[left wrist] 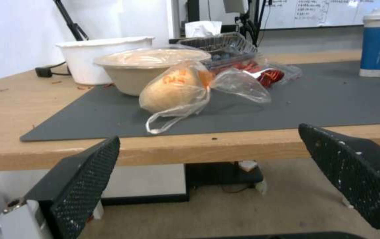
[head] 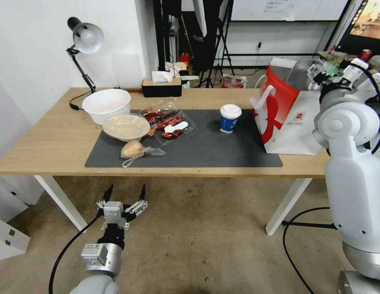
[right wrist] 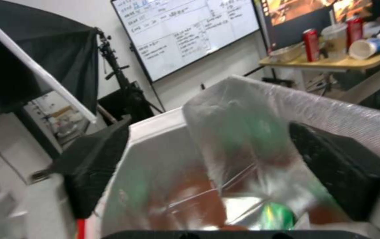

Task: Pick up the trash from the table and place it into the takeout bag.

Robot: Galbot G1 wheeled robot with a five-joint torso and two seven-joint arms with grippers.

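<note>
Right then, your left gripper hung spread and empty in front of the table edge; the knotted clear bag lay at twelve o'clock, nearest it. Your right gripper gaped over the takeout bag.

Wood table w/ grey mat

The head view looks forward and down across the table, the takeout bag at two o'clock. The left wrist view sits low, just in front of the table's near edge, facing twelve o'clock; both share the knotted clear bag. The right wrist view peers level across the takeout bag's open top.
</note>
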